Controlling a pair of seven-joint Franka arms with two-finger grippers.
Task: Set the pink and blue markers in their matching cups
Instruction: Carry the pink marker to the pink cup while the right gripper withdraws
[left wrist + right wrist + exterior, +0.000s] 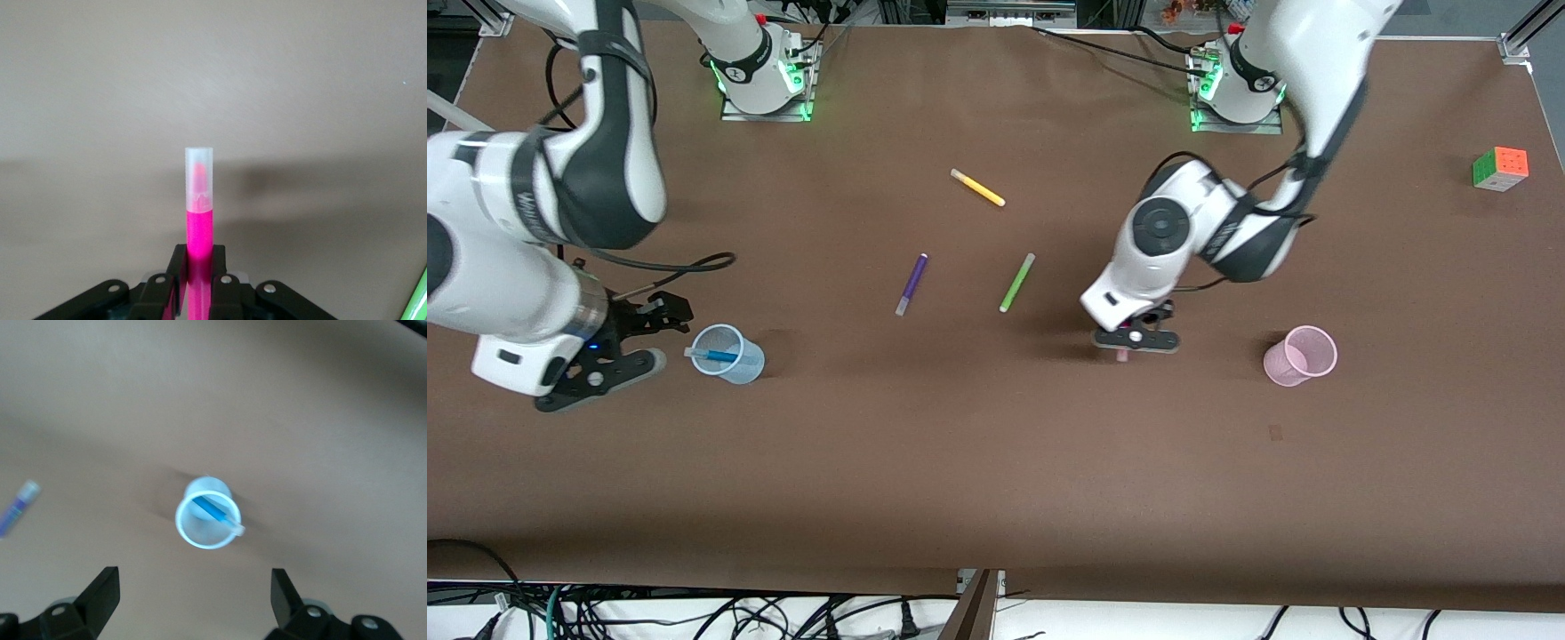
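Left claw pinching pink marker over bare worktop, btwn green pen & pink cup; right claw spread beside blue cup w/ blue marker inside.

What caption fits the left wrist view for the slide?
Left gripper shut on the pink marker, pale cap pointing out over the brown table.

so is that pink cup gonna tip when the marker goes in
Possibly. The pink cup looks thin and light and stands unsupported, so a tall pink marker leaning on its rim could topple it. The blue cup stays upright holding the blue marker, which suggests a gentle drop works.
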